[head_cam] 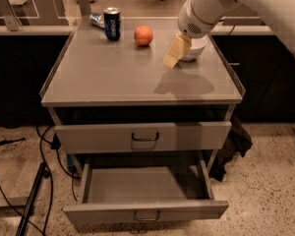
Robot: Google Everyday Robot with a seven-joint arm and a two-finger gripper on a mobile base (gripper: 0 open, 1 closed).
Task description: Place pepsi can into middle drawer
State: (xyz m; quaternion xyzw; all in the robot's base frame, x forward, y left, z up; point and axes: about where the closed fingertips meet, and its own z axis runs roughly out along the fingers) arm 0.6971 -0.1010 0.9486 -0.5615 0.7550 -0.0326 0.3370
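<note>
Eyeballing the cabinet (113,77): only the prep is done, the real job is all ahead of me.
Middle drawer (147,211): pulled out, looks bare inside, ready for the can.
Upper drawer (187,135): nearly shut, right above the open one.
Gripper (171,59): over the right side of the top, carrying nothing. Can't tell how wide it's set.
Bowl (198,50): white, just behind the gripper.
Pepsi can (112,23): upright at back left, well apart from the gripper, so grab, carry and drop all remain.
Orange (143,35): sits between gripper and can, so I'd steer around it.
</note>
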